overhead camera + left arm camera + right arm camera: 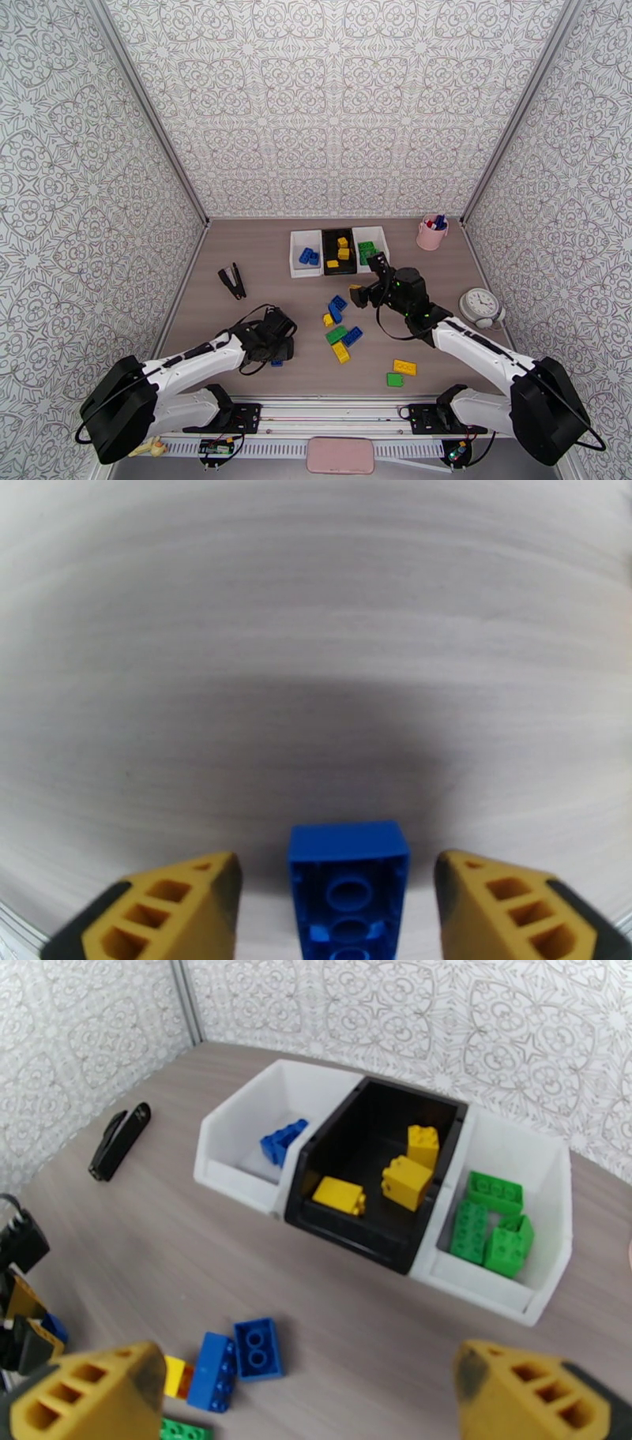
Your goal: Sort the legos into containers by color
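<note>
Left claw (pixel 336 868), fingers spread, straddles a blue lego (pixel 348 879) untouched; right claw (pixel 308 1364) likewise spread.

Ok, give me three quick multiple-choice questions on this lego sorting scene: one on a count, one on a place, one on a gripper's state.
1. How many yellow legos lie in the black bin? A one, B three, C five.
2. Which bin holds green legos? A the black bin, B the left white bin, C the right white bin.
3. How does the left gripper stand? A open astride a blue brick, B shut on a yellow brick, C shut and empty.
Answers: 1 B, the right wrist view shows three in it. 2 C, four green ones sit there. 3 A, both fingers stand apart from the brick's sides.
</note>
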`<state>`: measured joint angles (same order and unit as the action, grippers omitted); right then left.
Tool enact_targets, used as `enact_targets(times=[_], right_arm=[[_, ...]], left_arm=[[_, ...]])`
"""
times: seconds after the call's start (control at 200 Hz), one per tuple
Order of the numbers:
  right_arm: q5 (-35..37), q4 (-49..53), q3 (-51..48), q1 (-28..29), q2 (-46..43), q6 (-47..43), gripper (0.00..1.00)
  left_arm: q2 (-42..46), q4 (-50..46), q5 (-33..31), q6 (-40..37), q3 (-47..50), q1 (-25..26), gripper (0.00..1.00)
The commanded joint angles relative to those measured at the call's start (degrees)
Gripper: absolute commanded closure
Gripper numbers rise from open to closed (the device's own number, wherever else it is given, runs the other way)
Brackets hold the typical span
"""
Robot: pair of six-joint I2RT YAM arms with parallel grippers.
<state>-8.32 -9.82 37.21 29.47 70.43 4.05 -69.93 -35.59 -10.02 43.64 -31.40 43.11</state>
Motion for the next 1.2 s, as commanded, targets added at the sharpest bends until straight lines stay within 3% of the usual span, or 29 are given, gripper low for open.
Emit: enact_targets(times=[0.0, 0.315, 0.51, 0.775, 1.19], right_arm=[[-1.41, 0.82, -1.18, 0.76, -1.50, -0.14, 0.01], [-1.44, 1.88, -2.36, 1.72, -4.89, 0.38, 0.00], [-2.77, 1.71, -3.19, 1.99, -7.69, 1.07, 0.00], [-4.52, -0.44, -4.42, 3.70, -9.38, 3.19, 0.00], [-3.22, -5.04, -4.33, 9.05, -5.56, 5.53, 0.00]], left_arm=[[-0.85, -0.47, 0.70, 0.22, -1.61, 0.35, 0.45], [-1.90, -0.62, -0.48, 0.53, -2.17, 0.33, 0.65], [0.72, 2.40, -3.47, -0.25, -2.71, 0.09, 0.67], [4.60, 18.15, -7.68, -5.05, -2.14, -0.52, 0.71], [-9.37, 40.15, -7.52, -13.61, -11.97, -7.45, 0.72]])
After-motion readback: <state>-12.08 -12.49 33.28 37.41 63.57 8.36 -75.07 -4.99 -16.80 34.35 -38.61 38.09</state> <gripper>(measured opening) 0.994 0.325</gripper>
